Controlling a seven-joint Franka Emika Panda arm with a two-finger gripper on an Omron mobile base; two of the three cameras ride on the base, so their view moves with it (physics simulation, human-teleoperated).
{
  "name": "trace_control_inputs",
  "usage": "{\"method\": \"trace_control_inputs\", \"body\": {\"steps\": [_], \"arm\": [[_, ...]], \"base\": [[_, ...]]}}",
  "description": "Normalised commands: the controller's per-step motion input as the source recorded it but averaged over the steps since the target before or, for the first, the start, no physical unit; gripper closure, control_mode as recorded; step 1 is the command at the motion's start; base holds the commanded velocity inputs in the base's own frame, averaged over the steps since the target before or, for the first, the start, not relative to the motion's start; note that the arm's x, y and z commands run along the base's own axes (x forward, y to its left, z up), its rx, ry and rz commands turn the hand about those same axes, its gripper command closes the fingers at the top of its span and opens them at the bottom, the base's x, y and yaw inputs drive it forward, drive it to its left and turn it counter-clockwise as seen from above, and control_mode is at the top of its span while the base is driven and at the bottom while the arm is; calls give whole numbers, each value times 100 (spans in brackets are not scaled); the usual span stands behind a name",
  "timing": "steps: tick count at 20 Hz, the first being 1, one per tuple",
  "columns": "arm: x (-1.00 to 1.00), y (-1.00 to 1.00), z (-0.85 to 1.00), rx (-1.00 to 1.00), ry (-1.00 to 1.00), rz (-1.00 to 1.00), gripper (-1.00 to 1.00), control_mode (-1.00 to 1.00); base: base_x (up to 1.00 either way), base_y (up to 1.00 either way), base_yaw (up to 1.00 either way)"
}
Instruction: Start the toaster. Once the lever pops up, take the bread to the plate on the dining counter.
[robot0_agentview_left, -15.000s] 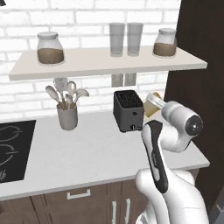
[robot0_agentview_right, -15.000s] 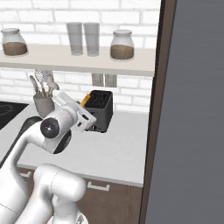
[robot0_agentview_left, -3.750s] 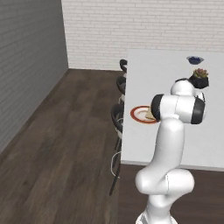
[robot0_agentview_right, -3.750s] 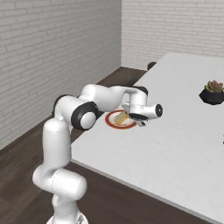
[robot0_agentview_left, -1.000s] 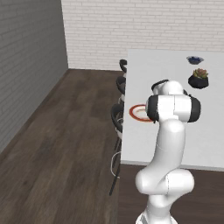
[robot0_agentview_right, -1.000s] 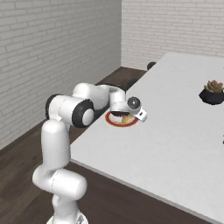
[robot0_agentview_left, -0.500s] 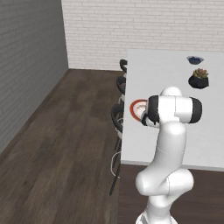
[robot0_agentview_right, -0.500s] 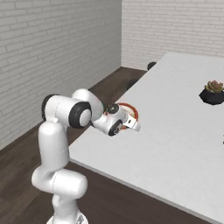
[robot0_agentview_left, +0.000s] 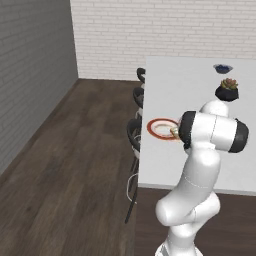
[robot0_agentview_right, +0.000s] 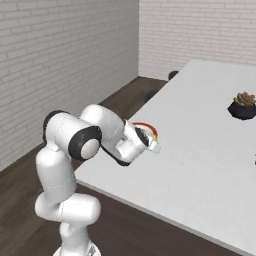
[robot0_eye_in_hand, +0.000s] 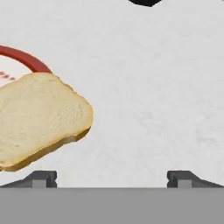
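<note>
The bread (robot0_eye_in_hand: 39, 118), a pale tan slice, lies flat on the red-rimmed plate (robot0_eye_in_hand: 24, 59), its right corner hanging past the rim over the white dining counter (robot0_eye_in_hand: 153, 87). My gripper (robot0_eye_in_hand: 112, 178) is open just above the counter, to the right of the slice, with nothing between its fingertips (robot0_eye_in_hand: 41, 178). From the left base view the plate (robot0_agentview_left: 159, 128) sits near the counter's left edge, and a bit of bread (robot0_agentview_left: 174, 132) peeks out beside my arm. In the right base view the plate's rim (robot0_agentview_right: 148, 128) shows just beyond my hand. The toaster is out of view.
A potted succulent (robot0_agentview_left: 229, 90) in a black pot and a small dark bowl (robot0_agentview_left: 222, 67) stand farther back on the counter (robot0_agentview_left: 190, 85). Black stools (robot0_agentview_left: 140, 95) line the counter's left side over a dark wood floor. The succulent (robot0_agentview_right: 243, 105) is far right in the right base view.
My hand has drawn back from over the plate toward my base and turned. The bread stays lying on the plate, free of the open fingers.
</note>
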Motion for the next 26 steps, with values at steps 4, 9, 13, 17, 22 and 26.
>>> {"method": "trace_control_inputs", "body": {"steps": [4, 9, 13, 17, 22, 26], "arm": [[6, 100, 75, -4, 0, -30, -100, -100], [14, 100, 92, 0, -1, -24, -100, -100], [22, 79, 100, 1, 2, -10, -100, -100], [13, 33, 100, 7, 14, -3, -100, -100], [-11, 3, 100, 7, 29, -2, -100, -100], [-63, 0, 100, 12, 23, -1, -100, -100]], "base": [[0, 0, 0], [0, 0, 0], [0, 0, 0], [0, 0, 0], [0, 0, 0], [0, 0, 0]]}}
